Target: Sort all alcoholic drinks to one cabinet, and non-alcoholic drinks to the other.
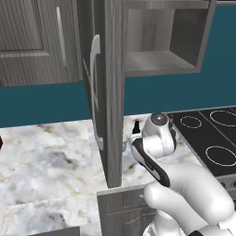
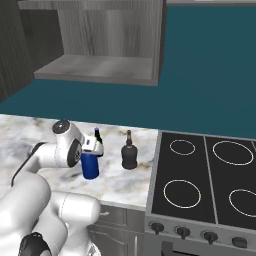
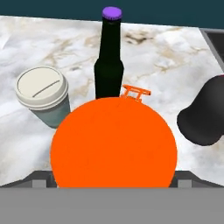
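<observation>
A: How is the hand (image 2: 93, 147) standing?

B: It is hanging right over the blue bottle (image 2: 90, 166), with its jaws spread as wide as they go on either side of the orange cap (image 3: 113, 142). Whether the fingers are touching the bottle I cannot tell; it is not gripping anything.

A: And where are the drinks sitting?

B: All four are standing upright on the marble desk (image 2: 30, 131). In the hand view the slim dark bottle with the purple cap (image 3: 109, 61) is rising just behind the orange cap, the pale cup with the white lid (image 3: 43, 94) is standing beside it to the left, and the squat blackish bottle (image 3: 204, 114) is showing at the right edge. In the right base view that squat bottle (image 2: 129, 153) is standing apart from the blue one, near the edge of the stove (image 2: 205, 175).

A: What is lying further out?

B: An open wall cabinet (image 2: 100, 70) is hanging above the desk, its shelf bare. In the left base view its open door (image 1: 103, 87) is standing edge-on in front of part of the cup (image 1: 124, 142), with the slim bottle (image 1: 136, 127) clear to its right.
</observation>
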